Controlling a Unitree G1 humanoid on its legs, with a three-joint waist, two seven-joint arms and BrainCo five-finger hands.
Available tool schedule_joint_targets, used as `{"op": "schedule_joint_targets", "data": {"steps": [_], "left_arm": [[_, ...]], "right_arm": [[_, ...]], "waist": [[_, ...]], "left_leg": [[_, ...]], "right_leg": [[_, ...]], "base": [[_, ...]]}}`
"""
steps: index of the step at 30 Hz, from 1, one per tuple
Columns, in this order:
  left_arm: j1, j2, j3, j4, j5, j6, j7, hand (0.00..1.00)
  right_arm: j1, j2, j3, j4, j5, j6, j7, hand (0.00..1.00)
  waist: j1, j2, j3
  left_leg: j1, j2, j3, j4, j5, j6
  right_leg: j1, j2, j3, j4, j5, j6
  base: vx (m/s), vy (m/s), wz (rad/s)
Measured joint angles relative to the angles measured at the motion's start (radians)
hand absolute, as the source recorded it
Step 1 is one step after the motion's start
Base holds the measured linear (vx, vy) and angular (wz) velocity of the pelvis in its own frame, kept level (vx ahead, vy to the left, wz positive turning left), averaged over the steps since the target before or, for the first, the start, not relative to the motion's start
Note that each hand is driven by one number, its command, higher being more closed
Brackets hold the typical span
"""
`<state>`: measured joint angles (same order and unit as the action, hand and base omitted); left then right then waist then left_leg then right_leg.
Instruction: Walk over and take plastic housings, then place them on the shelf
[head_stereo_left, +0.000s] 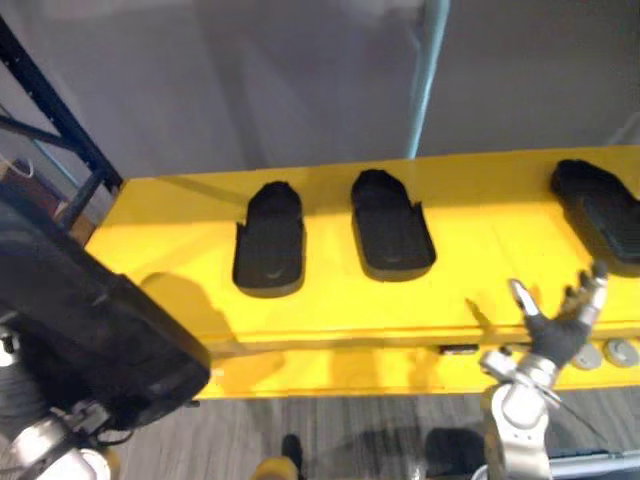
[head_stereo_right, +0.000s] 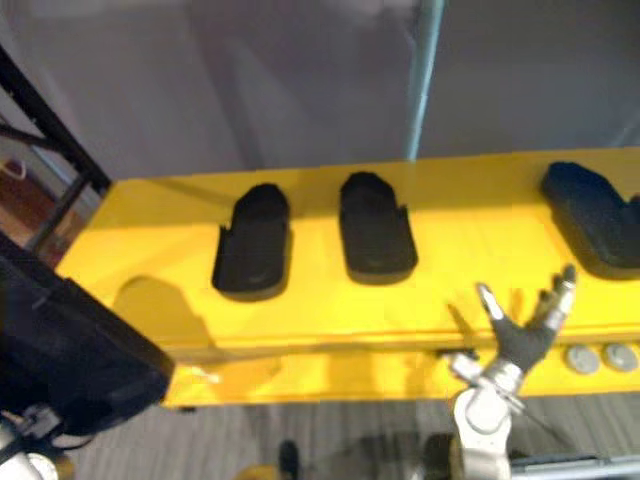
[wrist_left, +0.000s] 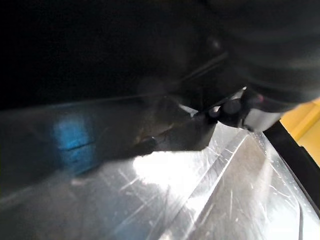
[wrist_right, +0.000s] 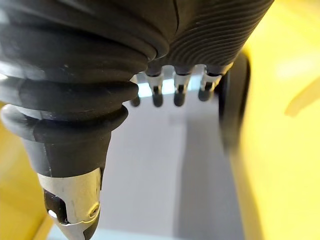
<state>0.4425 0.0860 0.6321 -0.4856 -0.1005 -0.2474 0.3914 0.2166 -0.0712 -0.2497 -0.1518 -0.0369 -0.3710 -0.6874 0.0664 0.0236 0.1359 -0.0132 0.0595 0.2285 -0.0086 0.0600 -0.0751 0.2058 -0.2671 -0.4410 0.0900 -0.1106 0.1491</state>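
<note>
Three black plastic housings lie on the yellow shelf (head_stereo_left: 480, 260): one left of centre (head_stereo_left: 269, 240), one in the middle (head_stereo_left: 392, 225), one at the far right (head_stereo_left: 605, 210). A fourth, larger-looking housing (head_stereo_left: 90, 320) hangs tilted at the lower left, off the shelf's left end, with my left hand (head_stereo_left: 55, 435) under it and shut on it. In the left wrist view a fingertip (wrist_left: 232, 107) presses on its edge. My right hand (head_stereo_left: 560, 325) is open with fingers spread above the shelf's front edge, between the middle and right housings, touching nothing.
A dark blue rack frame (head_stereo_left: 60, 110) stands left of the shelf. A teal post (head_stereo_left: 430, 70) rises behind it against a grey wall. Two round grey discs lie on the lower yellow shelf near my right hand.
</note>
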Motion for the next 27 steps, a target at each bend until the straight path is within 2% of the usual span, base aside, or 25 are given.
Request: {"op": "schedule_joint_targets", "data": {"steps": [4,7,10,13,15,19,21,23,24,27], "left_arm": [[0.0,0.088,0.097,0.065,-0.003,0.031,0.004,1.0],[0.003,0.184,0.148,0.178,-0.006,0.059,-0.026,1.0],[0.009,0.279,0.163,0.276,-0.012,0.082,-0.073,1.0],[0.007,0.385,0.18,0.4,-0.023,0.109,-0.136,1.0],[-0.017,0.479,0.18,0.505,-0.053,0.127,-0.188,1.0],[-0.077,0.569,0.182,0.613,-0.06,0.155,-0.263,1.0],[-0.114,0.614,0.178,0.691,-0.06,0.164,-0.31,1.0],[-0.135,0.629,0.178,0.729,-0.06,0.171,-0.336,1.0],[-0.146,0.636,0.174,0.748,-0.06,0.178,-0.355,1.0],[-0.203,0.68,0.128,0.827,-0.06,0.205,-0.394,1.0]], "right_arm": [[0.037,0.002,-0.077,0.014,-0.048,0.015,-0.11,0.0],[0.047,0.0,-0.163,0.12,-0.054,0.024,-0.172,0.0],[0.058,-0.003,-0.217,0.225,-0.036,0.025,-0.207,0.0],[0.08,-0.012,-0.249,0.303,-0.024,0.023,-0.206,0.0],[0.099,-0.032,-0.25,0.378,-0.006,0.019,-0.166,0.0],[0.113,-0.041,-0.243,0.498,0.047,0.014,-0.071,0.0],[0.109,-0.055,-0.235,0.605,0.146,0.01,0.031,0.0],[0.111,-0.062,-0.225,0.652,0.182,0.009,0.091,0.0],[0.113,-0.069,-0.218,0.681,0.212,0.008,0.161,0.0],[0.12,-0.085,-0.188,0.746,0.26,0.02,0.3,0.0]], "waist": [[-0.003,0.027,-0.027],[-0.002,0.04,-0.056],[-0.002,0.046,-0.064],[-0.002,0.048,-0.066],[-0.002,0.047,-0.068],[0.0,0.05,-0.069],[0.002,0.051,-0.072],[0.002,0.053,-0.075],[0.002,0.054,-0.077],[0.007,0.053,-0.077]], "left_leg": [[0.016,0.003,0.023,-0.02,0.002,-0.002],[0.026,0.001,0.033,-0.033,0.003,-0.003],[0.041,-0.002,0.045,-0.062,0.016,-0.003],[0.048,-0.002,0.056,-0.071,0.02,-0.004],[0.047,0.0,0.057,-0.072,0.024,-0.009],[0.046,0.002,0.059,-0.077,0.026,-0.009],[0.047,0.001,0.066,-0.078,0.027,-0.009],[0.046,0.002,0.066,-0.078,0.027,-0.01],[0.046,0.002,0.066,-0.078,0.031,-0.01],[0.048,0.002,0.057,-0.079,0.036,-0.009]], "right_leg": [[-0.008,-0.003,0.006,0.009,-0.001,0.0],[-0.011,-0.008,0.006,0.013,-0.006,-0.001],[-0.014,-0.01,0.006,0.022,-0.016,-0.003],[-0.016,-0.012,0.006,0.024,-0.027,-0.004],[-0.022,-0.013,0.007,0.034,-0.036,-0.005],[-0.029,-0.013,0.013,0.044,-0.038,-0.006],[-0.036,-0.013,0.031,0.048,-0.04,-0.006],[-0.039,-0.013,0.033,0.053,-0.04,-0.007],[-0.04,-0.014,0.034,0.058,-0.04,-0.007],[-0.033,-0.012,0.03,0.054,-0.04,-0.007]], "base": [[0.01,0.001,-0.13],[0.01,0.001,-0.1],[-0.01,-0.001,-0.05],[-0.01,-0.016,-0.08],[0.0,0.0,0.0],[0.0,0.0,0.0],[0.0,-0.005,-0.07],[0.0,-0.003,-0.02],[0.0,0.0,0.0],[-0.01,-0.004,0.06]]}}
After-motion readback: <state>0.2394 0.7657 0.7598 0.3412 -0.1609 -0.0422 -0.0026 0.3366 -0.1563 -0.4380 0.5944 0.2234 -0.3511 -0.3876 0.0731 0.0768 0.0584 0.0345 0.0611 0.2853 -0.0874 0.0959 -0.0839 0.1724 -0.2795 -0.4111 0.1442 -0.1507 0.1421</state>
